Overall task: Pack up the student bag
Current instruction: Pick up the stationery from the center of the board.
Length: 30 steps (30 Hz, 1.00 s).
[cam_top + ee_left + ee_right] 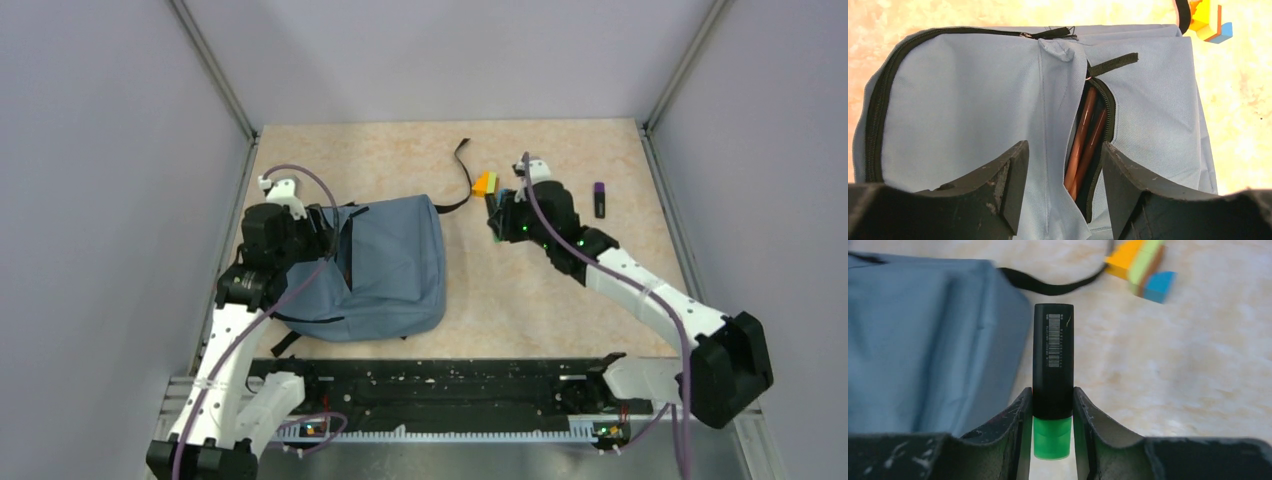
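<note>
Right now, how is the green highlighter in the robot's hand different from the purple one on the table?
The green-capped highlighter is pinched in the right gripper; the purple-capped highlighter lies loose on the table. One cap is green, the other purple. The green one is close to the student bag; the purple one is farther off. Both have black bodies.
</note>
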Available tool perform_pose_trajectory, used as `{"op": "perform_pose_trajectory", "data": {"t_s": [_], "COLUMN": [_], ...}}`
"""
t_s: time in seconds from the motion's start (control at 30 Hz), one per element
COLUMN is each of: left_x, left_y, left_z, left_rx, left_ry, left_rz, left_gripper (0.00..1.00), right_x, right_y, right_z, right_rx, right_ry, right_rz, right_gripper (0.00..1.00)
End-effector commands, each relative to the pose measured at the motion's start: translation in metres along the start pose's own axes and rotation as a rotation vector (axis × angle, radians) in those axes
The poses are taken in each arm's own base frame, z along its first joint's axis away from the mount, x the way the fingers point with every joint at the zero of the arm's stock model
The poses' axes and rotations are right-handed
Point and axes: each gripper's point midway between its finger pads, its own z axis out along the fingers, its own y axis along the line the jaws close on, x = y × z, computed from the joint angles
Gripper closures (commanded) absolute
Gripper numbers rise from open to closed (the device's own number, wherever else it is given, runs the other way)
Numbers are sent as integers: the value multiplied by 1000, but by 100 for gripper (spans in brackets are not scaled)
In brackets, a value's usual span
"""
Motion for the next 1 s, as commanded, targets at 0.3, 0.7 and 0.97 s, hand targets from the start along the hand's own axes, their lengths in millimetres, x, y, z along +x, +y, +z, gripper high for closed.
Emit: {"op": "perform_pose_trajectory", "data": {"t_s": [0.3, 0.7, 0.97], "left_x": [25, 49, -11], "left_y": [6, 7, 1], "left_z": [12, 25, -15], "left_rx": [0, 18, 10], "left_ry": [116, 219, -92], "left_rz": [-20, -37, -10], "left_gripper": [42, 76, 56], "right_x": [-10, 32, 35], "right_y": [251, 325, 322], "right_z": [-47, -24, -4], "right_rx": [-527, -609, -560], "right_ry": [-141, -16, -76], "right_rz": [91, 184, 121], "right_gripper": [100, 100, 100]}}
